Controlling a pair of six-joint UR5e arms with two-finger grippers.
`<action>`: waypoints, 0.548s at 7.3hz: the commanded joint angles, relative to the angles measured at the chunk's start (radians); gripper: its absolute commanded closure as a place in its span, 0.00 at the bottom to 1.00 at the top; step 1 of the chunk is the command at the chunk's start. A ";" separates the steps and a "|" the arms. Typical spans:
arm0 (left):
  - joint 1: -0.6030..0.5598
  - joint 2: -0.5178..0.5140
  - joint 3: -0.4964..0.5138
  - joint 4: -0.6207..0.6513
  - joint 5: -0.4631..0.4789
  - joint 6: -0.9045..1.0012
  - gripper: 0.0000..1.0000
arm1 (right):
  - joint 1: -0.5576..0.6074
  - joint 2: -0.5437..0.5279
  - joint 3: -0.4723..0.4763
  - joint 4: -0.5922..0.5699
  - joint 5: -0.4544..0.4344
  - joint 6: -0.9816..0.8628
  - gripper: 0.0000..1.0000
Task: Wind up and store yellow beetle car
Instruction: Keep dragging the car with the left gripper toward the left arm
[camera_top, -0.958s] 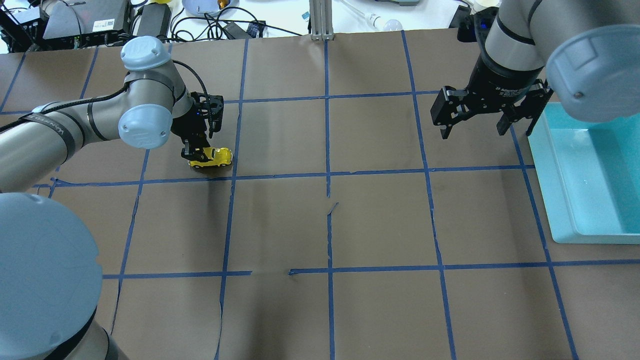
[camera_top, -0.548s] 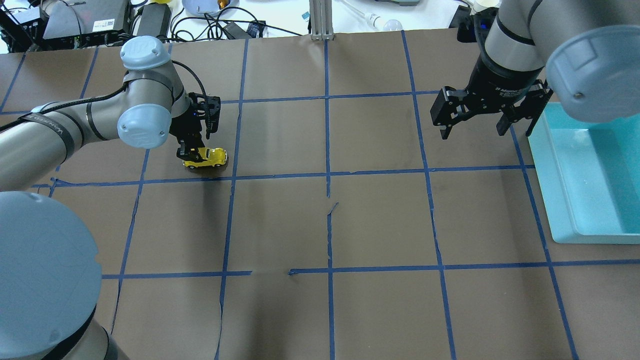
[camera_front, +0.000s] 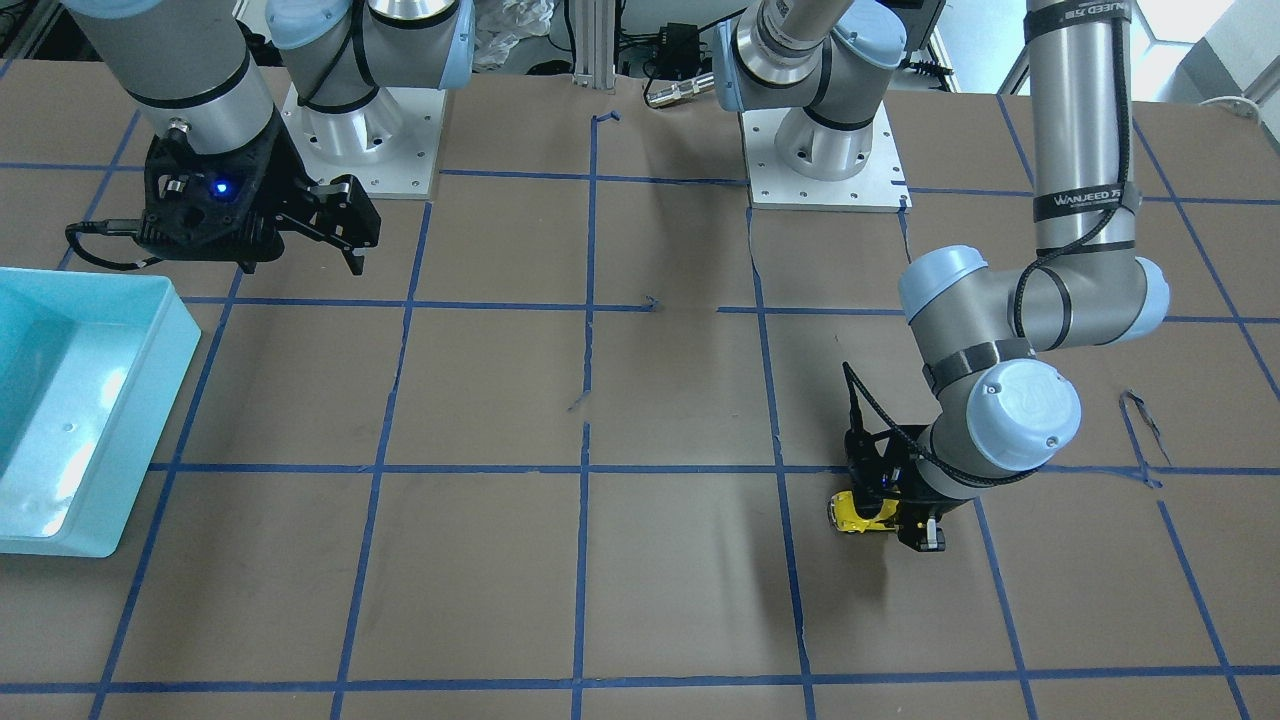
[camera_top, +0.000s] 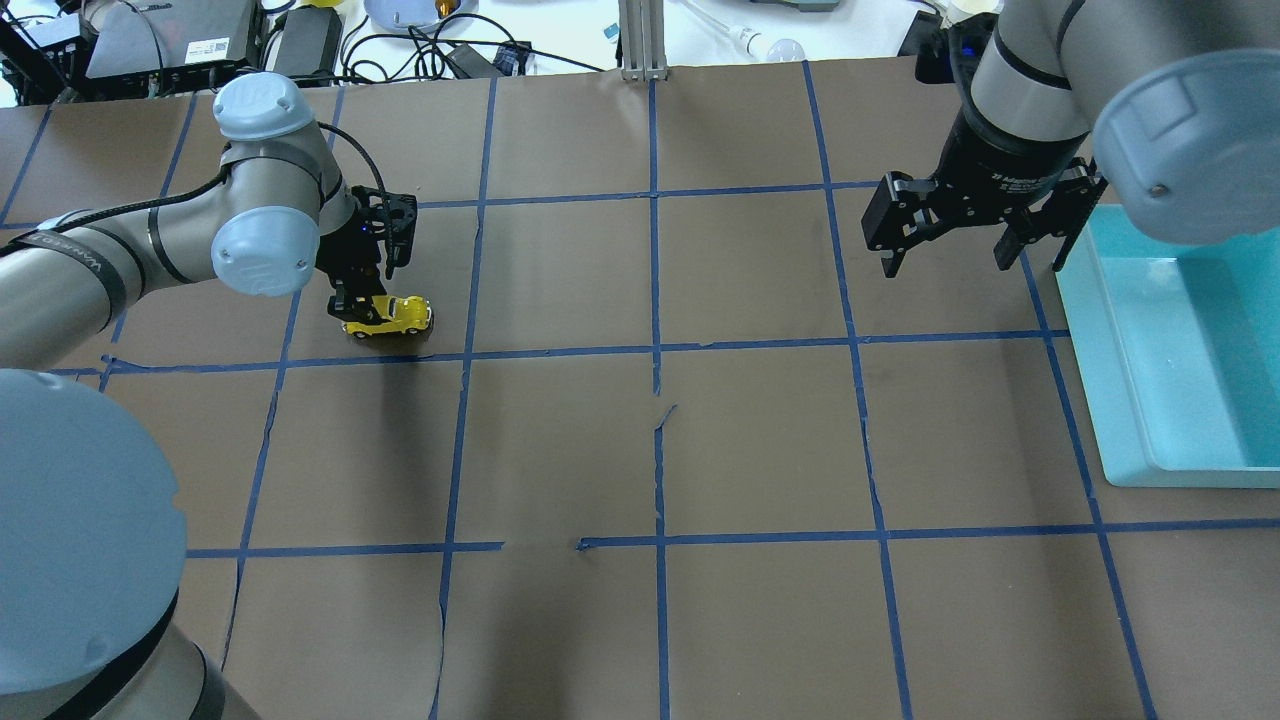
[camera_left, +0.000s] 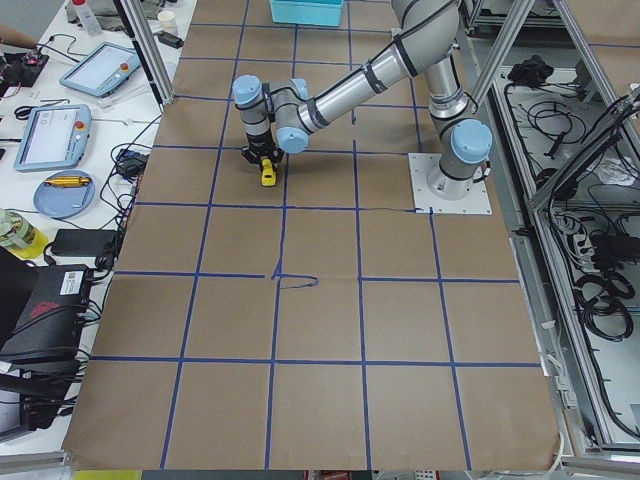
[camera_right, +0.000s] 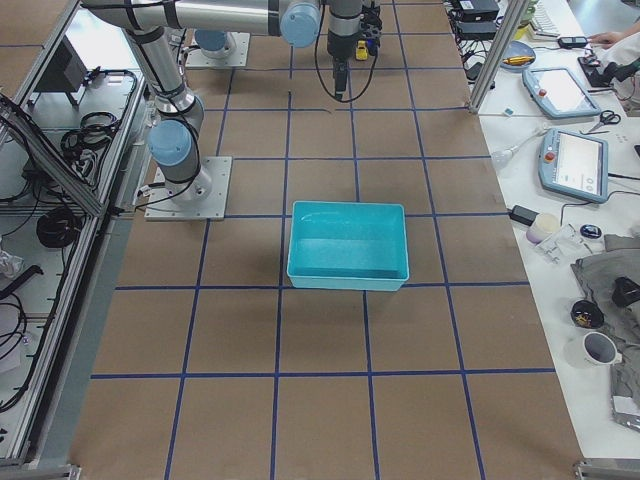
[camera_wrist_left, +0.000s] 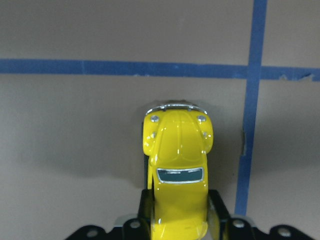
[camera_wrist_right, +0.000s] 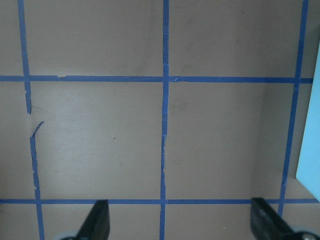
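The yellow beetle car (camera_top: 392, 315) sits on the brown table at the left, its wheels on the surface. My left gripper (camera_top: 352, 310) is shut on the car's rear end; the left wrist view shows the car (camera_wrist_left: 178, 160) pointing away between the two fingers (camera_wrist_left: 218, 212). It also shows in the front-facing view (camera_front: 858, 513) and in the exterior left view (camera_left: 267, 173). My right gripper (camera_top: 945, 262) hangs open and empty above the table at the far right, beside the turquoise bin (camera_top: 1180, 350).
The turquoise bin (camera_front: 70, 400) lies at the table's right edge. Blue tape lines (camera_top: 655, 350) divide the brown table into squares. Cables and devices (camera_top: 200, 45) line the far edge behind the table.
My left gripper has dragged the car to the left along the table, by a short way. The right arm has not moved.
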 joint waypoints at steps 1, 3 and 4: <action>0.027 -0.001 0.000 0.001 0.001 0.038 0.96 | -0.001 0.001 0.001 0.003 0.000 -0.001 0.00; 0.055 -0.004 -0.002 0.021 0.027 0.075 0.99 | 0.001 0.001 0.001 0.001 0.000 -0.001 0.00; 0.060 -0.004 0.000 0.023 0.032 0.075 1.00 | 0.001 0.001 0.001 0.001 0.001 -0.001 0.00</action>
